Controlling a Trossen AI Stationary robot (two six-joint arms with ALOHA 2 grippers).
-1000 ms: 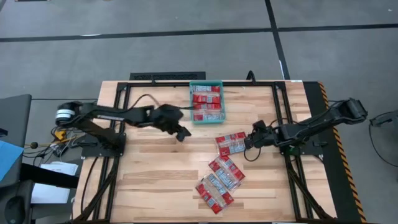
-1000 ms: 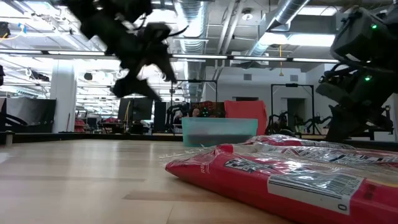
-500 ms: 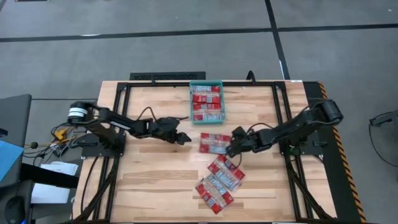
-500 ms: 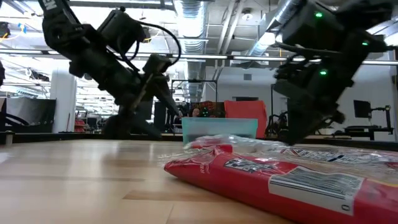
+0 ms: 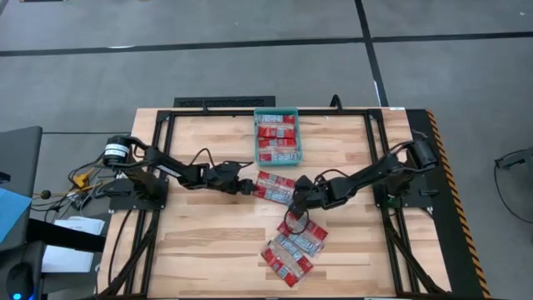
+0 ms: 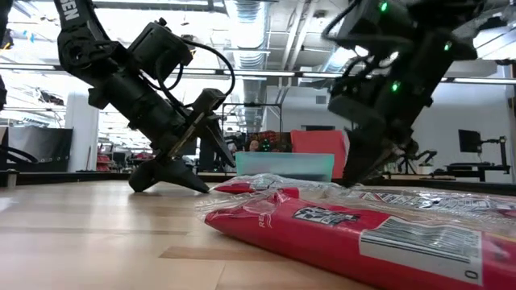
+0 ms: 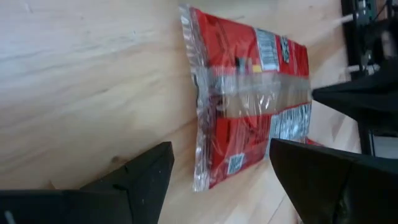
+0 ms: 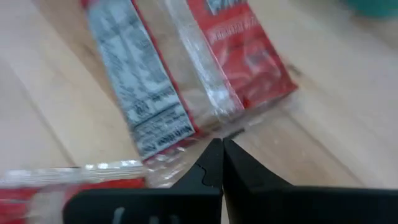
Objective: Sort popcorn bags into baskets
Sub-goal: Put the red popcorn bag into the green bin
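One red popcorn bag (image 5: 275,187) with silvery print lies flat at the table's middle, between my two grippers. My left gripper (image 5: 250,188) is down at the table at the bag's left end, open; in the left wrist view its fingers (image 7: 134,180) stand on either side of the bag's (image 7: 249,106) near edge without touching it. My right gripper (image 5: 296,198) is shut at the bag's right end. The teal basket (image 5: 276,112) at the far middle holds several red bags. Two more bags (image 5: 293,246) lie nearer the table's near edge. My right gripper is shut on the bag's clear sealed edge (image 8: 186,148) at its right end, pinched at the fingertips. It comes slanting down from the table's right. The bag lies flat on the table.
A black frame (image 5: 166,117) borders the table's far, left and right sides. Bare wood lies left of and near the left gripper. In the low view a red bag (image 6: 339,234) fills the foreground, with the basket (image 6: 282,167) behind.
My right gripper has moved toward the table's left, sliding the bag along the table from right of centre to the middle and turning it. My left gripper has come down from above the table to its surface, reaching the bag's left end.
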